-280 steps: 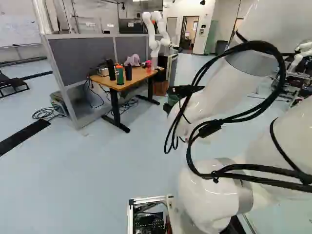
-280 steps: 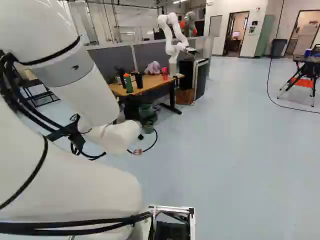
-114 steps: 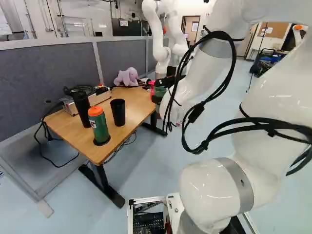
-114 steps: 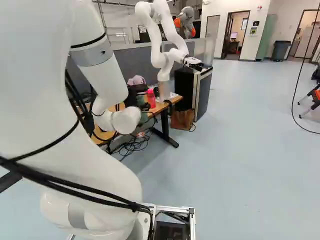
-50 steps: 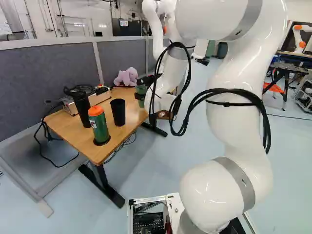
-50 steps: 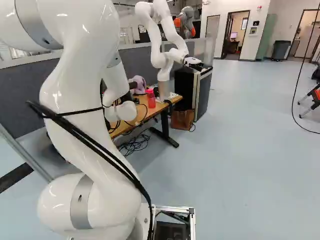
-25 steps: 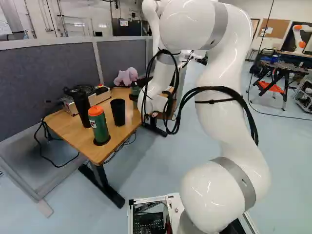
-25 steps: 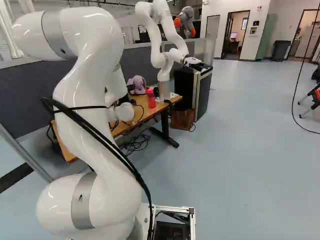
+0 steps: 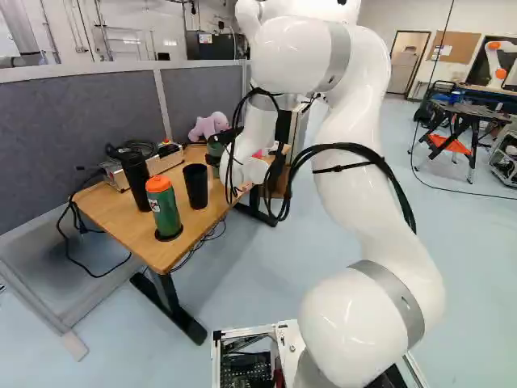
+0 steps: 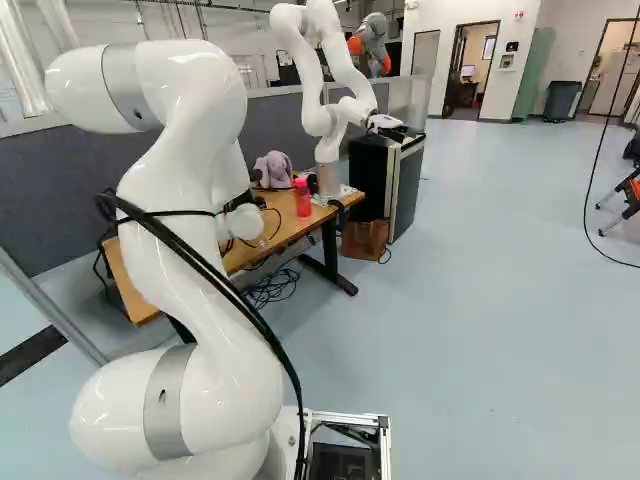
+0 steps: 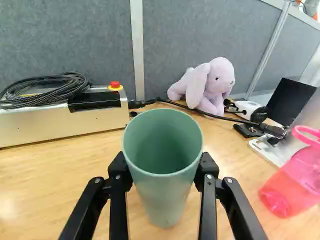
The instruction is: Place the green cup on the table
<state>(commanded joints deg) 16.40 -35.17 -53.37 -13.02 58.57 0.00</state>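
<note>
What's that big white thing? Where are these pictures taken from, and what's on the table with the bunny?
The big white thing is a robot arm on a moving base. Two cameras on the base, behind the arm, look past it from its left and right. A third rides on its wrist and looks along the gripper, which works like a hand with two fingers. They're squeezing a green cup. I can't tell whether it touches the table.

On the table sit the purple bunny, a pink bottle, a box with a red button, a green bottle with an orange lid, and two dark cups.
</note>
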